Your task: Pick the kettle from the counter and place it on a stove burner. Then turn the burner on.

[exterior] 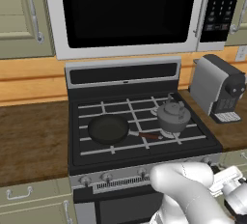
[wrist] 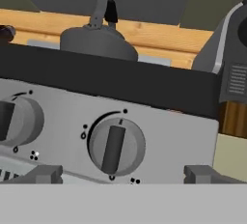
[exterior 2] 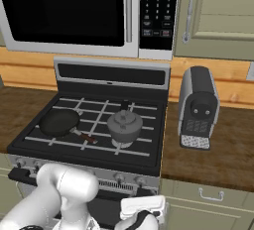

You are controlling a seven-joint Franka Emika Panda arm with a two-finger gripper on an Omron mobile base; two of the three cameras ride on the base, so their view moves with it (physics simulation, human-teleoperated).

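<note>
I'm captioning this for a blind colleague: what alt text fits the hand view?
Close view of a round grey stove knob on the silver control panel, framed between the open hand's two fingertips. Above the stove's dark front edge sits the kettle, with a coffee machine at right.

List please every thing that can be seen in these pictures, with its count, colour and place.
kettle: one, dull grey, standing on the front right burner of the stove.
frying pan: one, black with a reddish handle, on the front left burner.
stove: one, black top with silver front, between two counter parts.
knobs: several, grey, along the stove front; one lies between the fingers in the hand view.
microwave: one, white frame, dark door, above the stove.
coffee machine: one, grey and black, on the counter right of the stove.
counter: dark brown wood, both sides of the stove.
cabinets: pale beige-green, above and below.
fingers: two, dark, open, in front of the knob.
</note>
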